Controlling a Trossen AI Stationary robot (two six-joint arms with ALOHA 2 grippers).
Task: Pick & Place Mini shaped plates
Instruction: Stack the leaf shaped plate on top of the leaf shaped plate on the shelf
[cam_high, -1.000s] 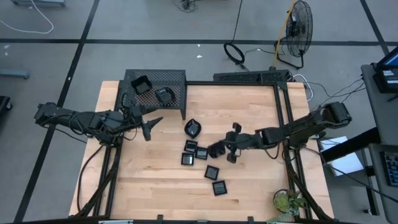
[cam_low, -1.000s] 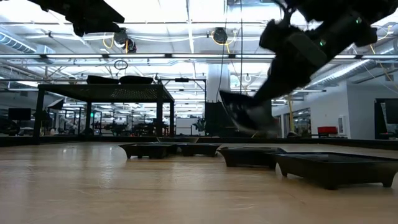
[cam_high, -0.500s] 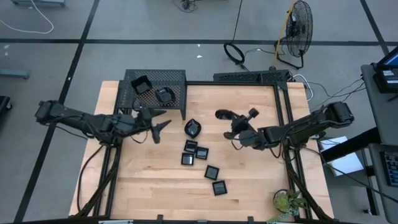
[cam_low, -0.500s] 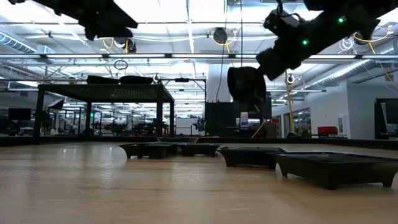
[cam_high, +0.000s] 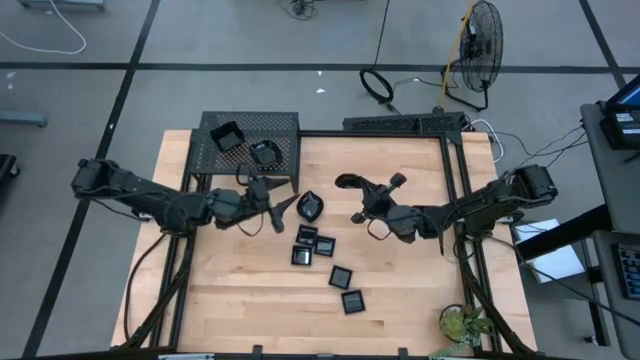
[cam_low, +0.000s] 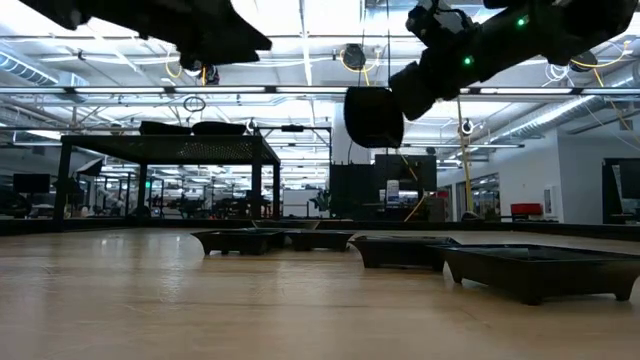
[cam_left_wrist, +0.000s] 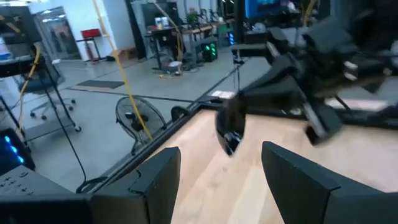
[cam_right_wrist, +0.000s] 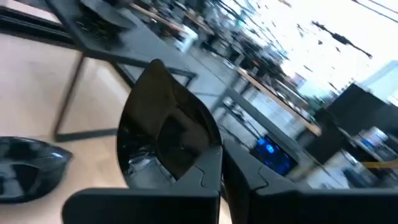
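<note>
Right gripper (cam_high: 352, 184) clamped on a mini plate (cam_high: 347, 182), lifted, right of the mesh rack (cam_high: 250, 140). Left gripper (cam_high: 283, 212) jaws wide, empty, just below the rack.

Glossy black mini plates (cam_high: 324, 246) all over a pale wood-grain bench (cam_high: 400, 280), black mesh rack (cam_high: 250, 135) at the back, both arms dark, grey floor (cam_high: 250, 60) around it.
</note>
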